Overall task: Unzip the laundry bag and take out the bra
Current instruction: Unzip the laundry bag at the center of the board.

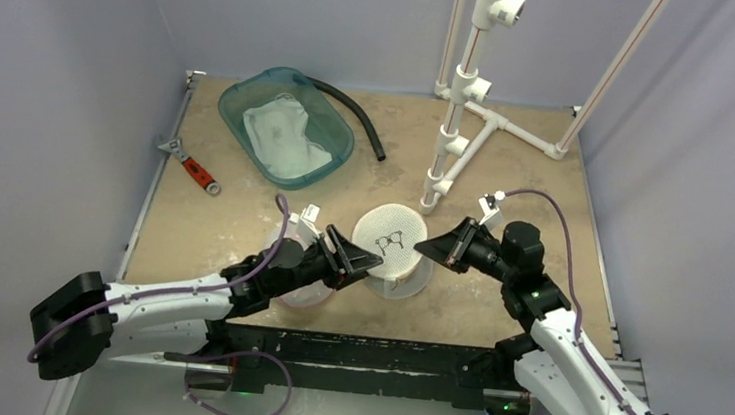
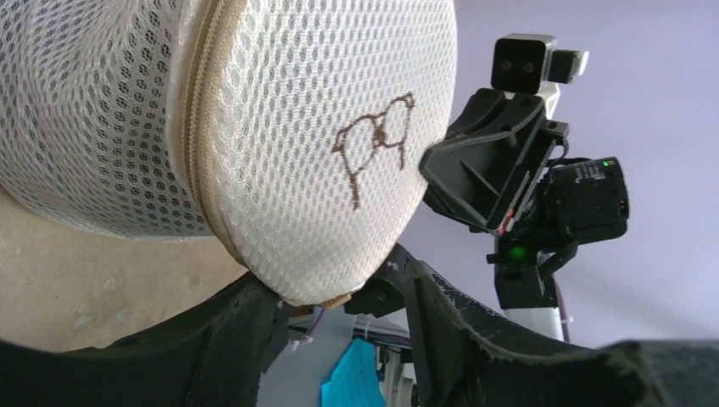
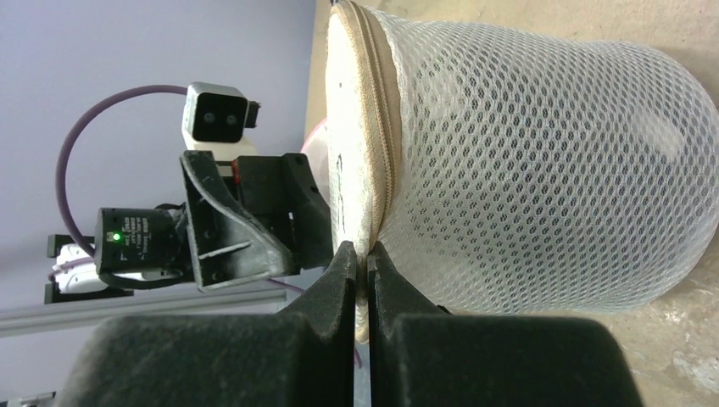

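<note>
Nearest me, L gripper [image 2: 339, 298] sits at the laundry bag's [image 1: 396, 232] 8 o'clock, jaws apart and straddling the bag's low edge where a tan tab pokes out. One finger [image 2: 242, 326] looks to touch the mesh, but I can't say it's a firm grip. Under the L arm there's a pinkish round rim [image 1: 303, 298], mostly covered, can't ID it. R gripper [image 1: 424, 245] comes in at the bag's 3 o'clock, fingers [image 3: 343, 271] pressed together w/ the bag's seam edge pinched between them. The bag stands mid-table btwn both grippers. Its tan zipper [image 3: 383, 161] runs round the top rim and looks closed along the stretch I see, though the pull is hidden from every cam. A brown stitched outline [image 2: 377, 140] is on the lid. Bra: can't make it out through the mesh. Farther out: red-handled wrench [image 1: 193, 166] at 10 o'clock, teal basin [image 1: 238, 108] w/ white cloth [image 1: 285, 132] at 11, black hose [image 1: 357, 113] near 12, white pipe stand [image 1: 462, 115] at 1, its top cut off by the frame.
</note>
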Controlling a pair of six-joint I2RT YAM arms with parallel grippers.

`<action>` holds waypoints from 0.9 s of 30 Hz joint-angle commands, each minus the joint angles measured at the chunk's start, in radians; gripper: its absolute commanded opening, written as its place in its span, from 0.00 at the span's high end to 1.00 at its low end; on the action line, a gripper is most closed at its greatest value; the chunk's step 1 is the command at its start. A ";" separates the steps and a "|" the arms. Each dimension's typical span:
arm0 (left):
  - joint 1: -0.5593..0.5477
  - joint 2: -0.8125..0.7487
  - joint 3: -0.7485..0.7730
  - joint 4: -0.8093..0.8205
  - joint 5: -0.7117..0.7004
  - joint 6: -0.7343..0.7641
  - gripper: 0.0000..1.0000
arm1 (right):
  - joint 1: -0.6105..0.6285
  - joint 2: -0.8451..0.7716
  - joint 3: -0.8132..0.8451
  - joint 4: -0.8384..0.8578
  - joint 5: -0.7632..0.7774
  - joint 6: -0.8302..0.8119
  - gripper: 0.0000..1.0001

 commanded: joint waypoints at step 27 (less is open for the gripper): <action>-0.003 0.040 0.018 0.166 -0.076 -0.064 1.00 | -0.002 -0.040 0.181 -0.174 0.083 -0.233 0.44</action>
